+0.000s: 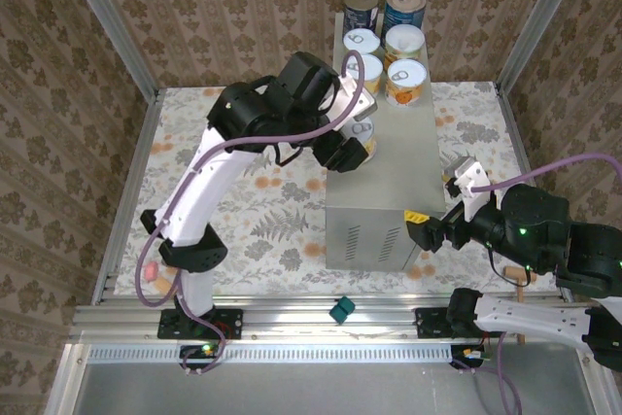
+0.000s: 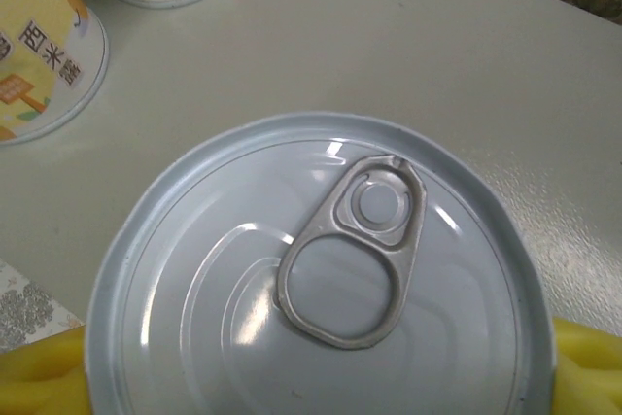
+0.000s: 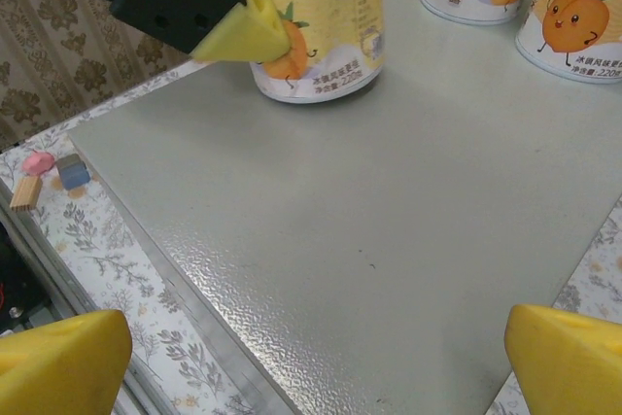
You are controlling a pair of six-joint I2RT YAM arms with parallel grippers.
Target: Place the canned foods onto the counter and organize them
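The counter (image 1: 389, 177) is a tall grey box, and several canned foods stand at its far end: two blue-labelled tins (image 1: 361, 9) (image 1: 403, 9) and white-lidded orange-labelled ones (image 1: 405, 80) in front of them. My left gripper (image 1: 358, 138) is shut on one more orange-labelled can (image 2: 321, 279) by its sides, the yellow pads (image 2: 44, 381) at the rim. That can (image 3: 321, 26) stands on the counter top (image 3: 369, 230) near its left edge. My right gripper (image 3: 311, 366) hovers open over the counter's near right edge (image 1: 437, 193), holding nothing.
Floral-patterned floor surrounds the counter, fenced by metal rails. Small pink, blue and wooden pieces (image 3: 44, 172) lie at the near left corner (image 1: 151, 274). A teal block (image 1: 341, 310) sits on the front rail. Two shelved cans (image 2: 39, 55) stand close beyond the held one.
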